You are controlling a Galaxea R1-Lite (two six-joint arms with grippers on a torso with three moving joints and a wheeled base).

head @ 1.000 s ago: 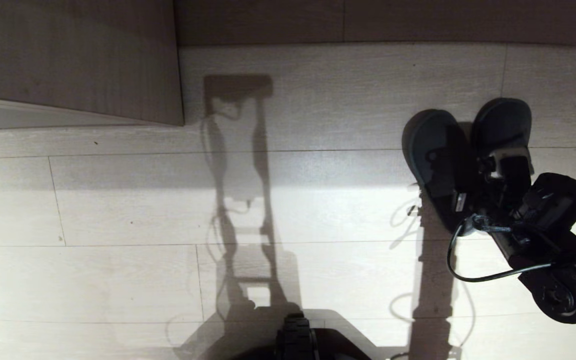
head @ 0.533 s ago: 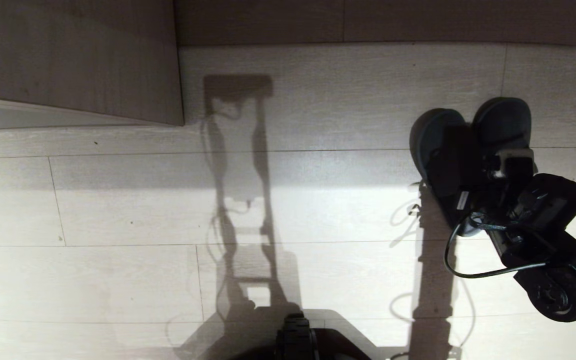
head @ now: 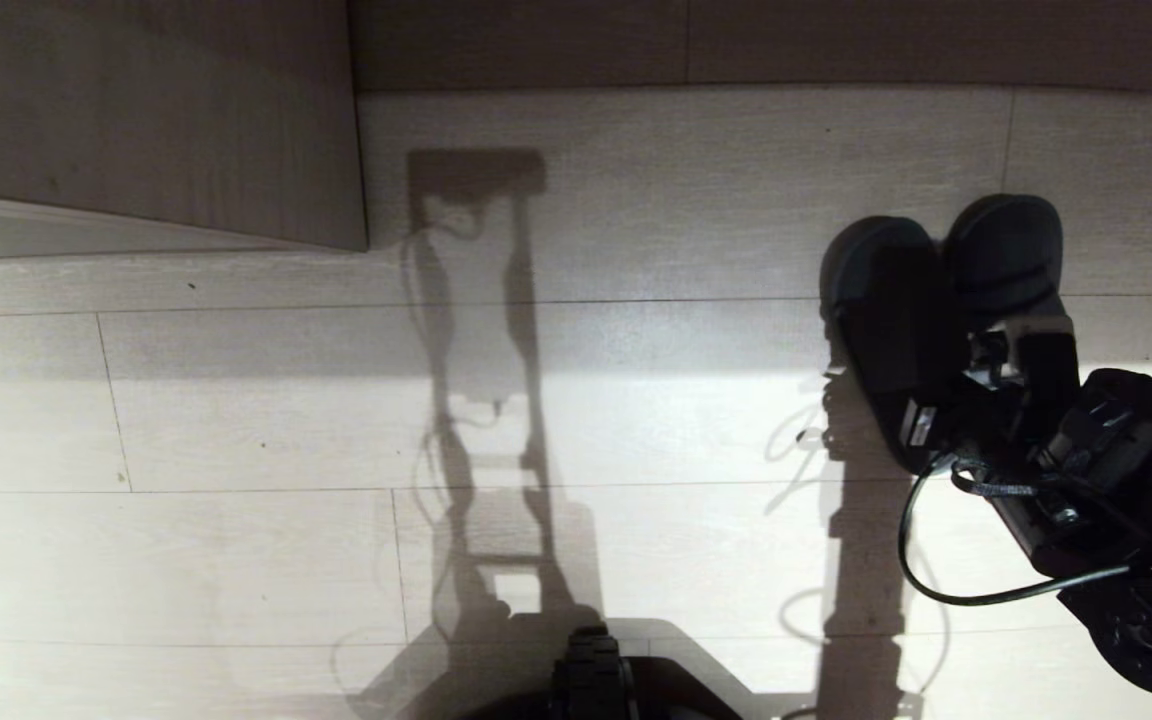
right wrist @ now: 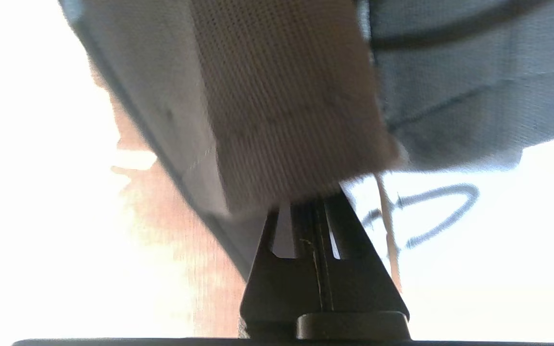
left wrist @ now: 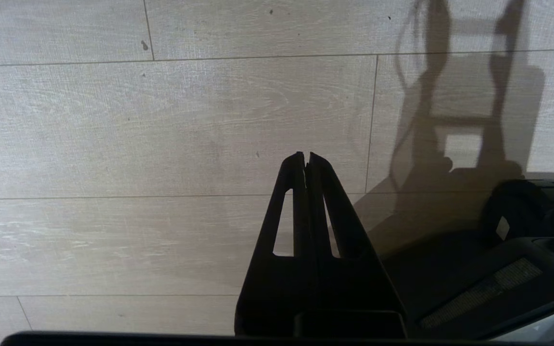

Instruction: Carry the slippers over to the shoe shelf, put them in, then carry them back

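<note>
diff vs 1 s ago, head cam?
The right gripper, shut on the slippers, shifted slightly toward the right of the head view; the left slipper of the pair tilted so its strap now hides most of the insole. Floor and cabinet corner unchanged; left gripper shut, parked.

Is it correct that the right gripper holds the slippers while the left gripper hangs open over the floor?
Not quite. The left gripper is shut, fingers pressed together over the bare floor, as the left wrist view shows. The right gripper does hold the slippers.
</note>
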